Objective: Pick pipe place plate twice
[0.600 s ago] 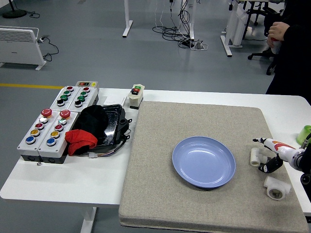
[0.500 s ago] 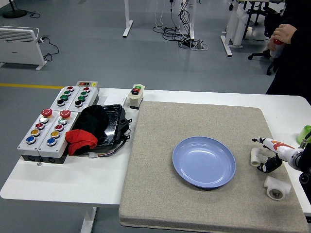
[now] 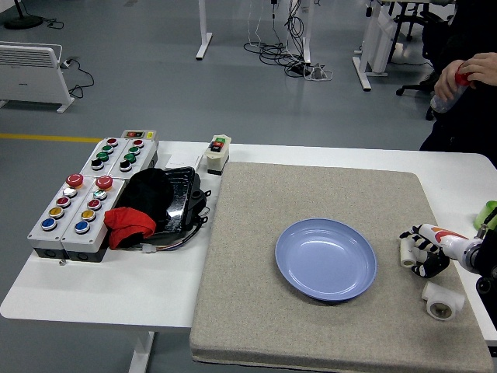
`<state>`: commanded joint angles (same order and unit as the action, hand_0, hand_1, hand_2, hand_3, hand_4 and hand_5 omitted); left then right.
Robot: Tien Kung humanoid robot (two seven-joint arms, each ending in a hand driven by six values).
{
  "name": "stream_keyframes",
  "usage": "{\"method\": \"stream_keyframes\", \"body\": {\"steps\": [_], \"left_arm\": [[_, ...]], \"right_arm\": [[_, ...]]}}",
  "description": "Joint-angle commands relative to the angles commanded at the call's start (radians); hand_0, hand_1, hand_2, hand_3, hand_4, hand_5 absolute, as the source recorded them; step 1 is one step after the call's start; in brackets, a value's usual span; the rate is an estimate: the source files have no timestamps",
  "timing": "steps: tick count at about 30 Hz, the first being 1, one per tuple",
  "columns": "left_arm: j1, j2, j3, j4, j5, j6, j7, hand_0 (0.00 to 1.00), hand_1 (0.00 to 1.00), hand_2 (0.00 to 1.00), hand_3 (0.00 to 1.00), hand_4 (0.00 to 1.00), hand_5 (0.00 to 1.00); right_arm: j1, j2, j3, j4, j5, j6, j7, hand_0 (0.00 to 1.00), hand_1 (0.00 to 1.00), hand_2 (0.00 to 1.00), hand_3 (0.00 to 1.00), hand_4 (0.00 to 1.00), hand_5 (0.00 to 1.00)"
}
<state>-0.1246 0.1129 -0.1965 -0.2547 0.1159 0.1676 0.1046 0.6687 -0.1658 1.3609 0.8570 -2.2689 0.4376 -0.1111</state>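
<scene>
My white table carries a large grey felt mat across its middle and right. Left of the mat lie four push-button boxes, a black tray and, at the far side, a small switch box. A green thing sits at the right edge.

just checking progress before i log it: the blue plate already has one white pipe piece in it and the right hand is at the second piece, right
Not quite: the head view shows the blue plate holding nothing. Both white pipe pieces lie on the mat to its right, one at the right hand, whose fingers are curling at it, the other nearer the table's front edge.
</scene>
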Motion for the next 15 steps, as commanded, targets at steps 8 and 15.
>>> {"method": "stream_keyframes", "body": {"steps": [8, 15], "left_arm": [[0.004, -0.001, -0.003, 0.0, 0.004, 0.0, 0.001, 0.625, 0.585, 0.512, 0.588, 0.274, 0.998], [0.006, -0.002, -0.006, 0.0, 0.009, -0.001, 0.003, 0.625, 0.585, 0.514, 0.588, 0.273, 0.998]], "right_arm": [[-0.002, 0.006, -0.007, -0.011, 0.0, -0.026, 0.002, 0.617, 0.64, 0.654, 0.745, 0.556, 0.136], [-0.007, 0.005, -0.003, 0.001, 0.0, -0.047, 0.007, 0.535, 0.589, 0.62, 0.722, 0.536, 0.15]]}}
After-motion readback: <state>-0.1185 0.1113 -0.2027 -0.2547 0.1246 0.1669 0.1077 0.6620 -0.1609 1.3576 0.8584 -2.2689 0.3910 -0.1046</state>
